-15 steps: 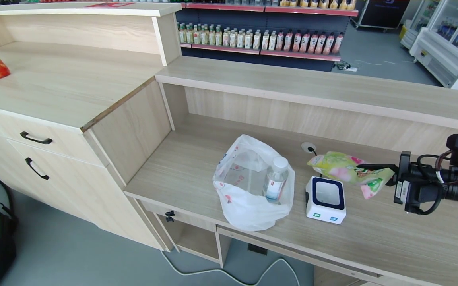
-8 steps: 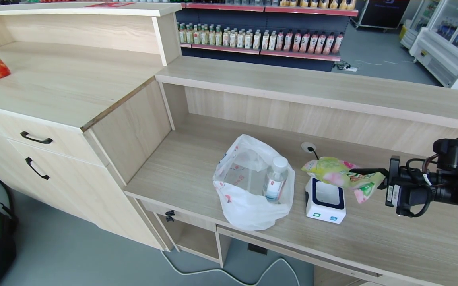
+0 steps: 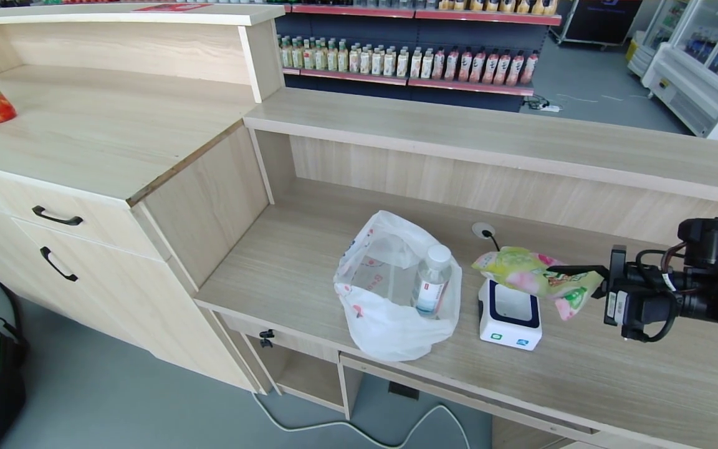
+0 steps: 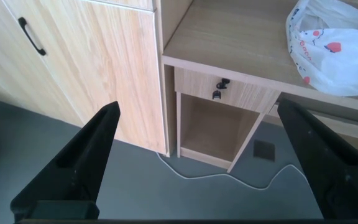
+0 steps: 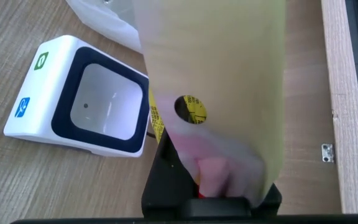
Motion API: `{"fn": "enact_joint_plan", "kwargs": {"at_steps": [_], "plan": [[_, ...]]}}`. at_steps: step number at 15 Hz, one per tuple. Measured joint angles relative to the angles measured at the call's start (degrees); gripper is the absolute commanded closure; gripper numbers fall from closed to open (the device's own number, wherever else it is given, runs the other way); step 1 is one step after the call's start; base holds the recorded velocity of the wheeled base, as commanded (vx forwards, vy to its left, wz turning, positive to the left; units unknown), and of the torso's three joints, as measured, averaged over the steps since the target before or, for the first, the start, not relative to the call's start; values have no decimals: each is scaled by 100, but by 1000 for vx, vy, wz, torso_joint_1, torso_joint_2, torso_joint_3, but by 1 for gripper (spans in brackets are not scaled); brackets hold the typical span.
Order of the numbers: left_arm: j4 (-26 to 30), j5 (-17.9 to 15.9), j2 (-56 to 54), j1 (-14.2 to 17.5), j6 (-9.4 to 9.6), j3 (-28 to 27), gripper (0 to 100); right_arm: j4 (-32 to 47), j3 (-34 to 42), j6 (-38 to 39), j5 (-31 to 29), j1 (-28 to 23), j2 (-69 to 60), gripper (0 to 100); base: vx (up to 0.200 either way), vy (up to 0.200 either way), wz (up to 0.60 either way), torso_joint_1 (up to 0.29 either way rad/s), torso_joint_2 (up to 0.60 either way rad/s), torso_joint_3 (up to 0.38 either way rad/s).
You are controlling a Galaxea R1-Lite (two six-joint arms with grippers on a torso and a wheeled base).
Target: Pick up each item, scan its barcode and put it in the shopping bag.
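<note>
Currently the right gripper [image 3: 583, 273] is clamped on a green-and-pink snack packet [image 3: 524, 272], which juts out above the white scanner [image 3: 510, 315] just beneath. Past the scanner sits the shopping bag [image 3: 390, 324], a bottle [image 3: 432, 282] upright inside. The left gripper [image 4: 197, 165] hangs spread wide, low before the counter [image 4: 229, 93].

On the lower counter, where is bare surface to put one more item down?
Two bare patches: the counter between the cabinet side wall and the shopping bag, and the wide stretch right of the scanner. Crowded: the bag sits close to the scanner, and the right end effector holds the snack pouch over it.
</note>
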Motion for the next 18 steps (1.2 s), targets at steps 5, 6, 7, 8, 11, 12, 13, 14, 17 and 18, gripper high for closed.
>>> {"fn": "enact_joint_plan", "kwargs": {"at_steps": [5, 6, 7, 8, 11, 12, 13, 14, 17, 18], "plan": [[0, -2, 0, 0, 2, 0, 0, 1574, -256, 1111, -30, -66, -929, 100, 0, 0, 0, 0, 0, 0], [0, 0, 0, 0, 0, 0, 0, 2130, -363, 1749, -63, -138, -1342, 100, 0, 0, 0, 0, 0, 0], [0, 0, 0, 0, 2, 0, 0, 2578, -428, 2543, -187, -216, -1727, 100, 0, 0, 0, 0, 0, 0], [0, 0, 0, 0, 0, 0, 0, 3054, -472, 3785, -514, -306, -2169, 100, 0, 0, 0, 0, 0, 0], [0, 5, 0, 0, 0, 0, 0, 3751, -542, 6862, -2099, -435, -3132, 100, 0, 0, 0, 0, 0, 0], [0, 0, 0, 0, 0, 0, 0, 3855, -532, 7513, -2693, -395, -3354, 100, 0, 0, 0, 0, 0, 0], [0, 0, 0, 0, 2, 0, 0, 3880, -438, 7689, -2923, -345, -3526, 100, 0, 0, 0, 0, 0, 0], [0, 0, 0, 0, 0, 0, 0, 3869, -302, 7697, -3128, -304, -3661, 100, 0, 0, 0, 0, 0, 0], [0, 5, 0, 0, 2, 0, 0, 3795, -102, 7680, -3930, -267, -3860, 100, 0, 0, 0, 0, 0, 0], [0, 2, 0, 0, 0, 0, 0, 3713, -69, 7680, -3963, -254, -3881, 100, 0, 0, 0, 0, 0, 0]]}}
